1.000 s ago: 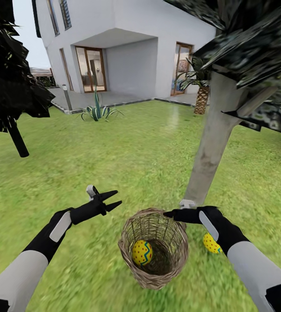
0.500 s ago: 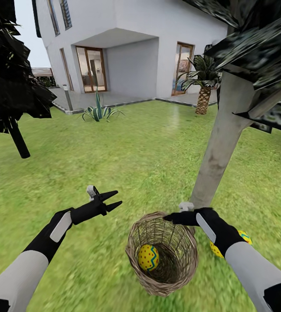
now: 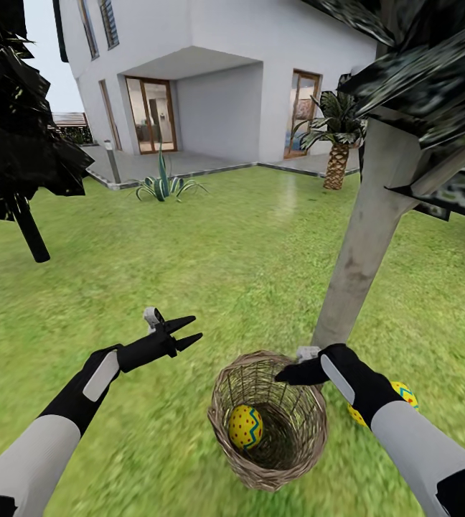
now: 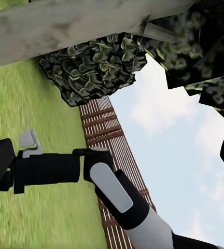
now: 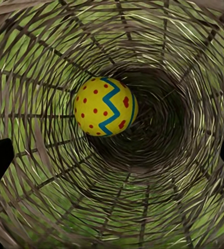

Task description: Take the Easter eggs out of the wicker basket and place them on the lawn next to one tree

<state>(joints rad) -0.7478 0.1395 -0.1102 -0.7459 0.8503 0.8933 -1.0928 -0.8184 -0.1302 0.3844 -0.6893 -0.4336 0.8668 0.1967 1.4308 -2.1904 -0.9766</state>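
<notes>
Basket (image 3: 268, 420) on the lawn (image 3: 211, 244), standing upright, one egg (image 3: 245, 426) lying against its inner wall. Right gripper (image 3: 288, 374) at the basket's far rim, jaws parted and empty, aimed into the opening. Two more eggs (image 3: 403, 393) on the grass beside the basket, partly hidden by the right arm. Left gripper (image 3: 189, 332) above grass to the left, jaws parted, empty. Tree (image 3: 365, 237) just behind the basket; house (image 3: 211, 79) beyond.
</notes>
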